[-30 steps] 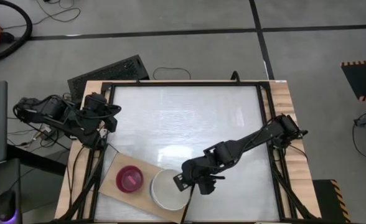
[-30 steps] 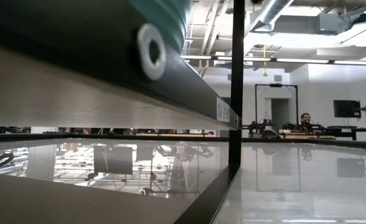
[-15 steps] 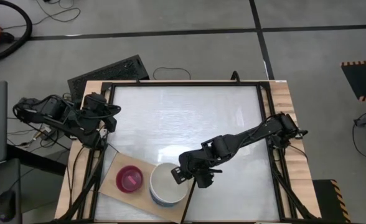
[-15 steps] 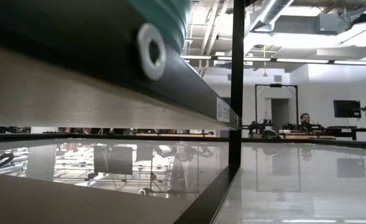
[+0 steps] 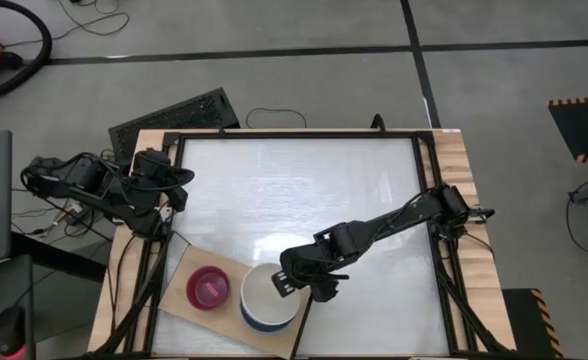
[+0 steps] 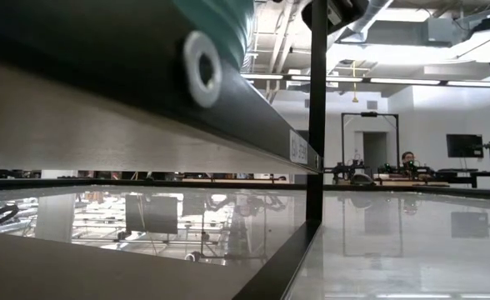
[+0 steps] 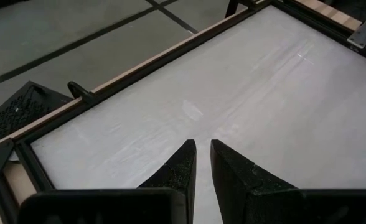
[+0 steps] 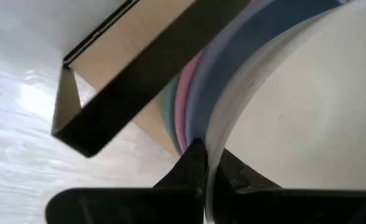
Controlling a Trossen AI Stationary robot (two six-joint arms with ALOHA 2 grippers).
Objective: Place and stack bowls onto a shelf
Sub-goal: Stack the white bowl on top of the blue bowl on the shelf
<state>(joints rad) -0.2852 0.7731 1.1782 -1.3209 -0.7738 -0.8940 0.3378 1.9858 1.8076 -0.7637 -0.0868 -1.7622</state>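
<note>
One magenta bowl [image 5: 209,289], one four-bowl stack [image 5: 270,299] on shelf [image 5: 179,290], right fingers [image 8: 194,163] gripping its rim, left fingers [image 7: 182,167] narrow.

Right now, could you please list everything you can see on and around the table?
Bowl stack: one, cream white on top, slate blue, pink, teal rims below; on shelf's right part.
Magenta bowl: one; on shelf, left of stack.
Shelf: one, light wood; table's near-left corner.
Table: one, white, black frame.
Box-like thing with bumpy top: one, black; floor beyond table.
Person: one; far back in room.
Left gripper: nearly shut, empty, at table's left edge.
Right gripper: pinching cream bowl's rim.
</note>
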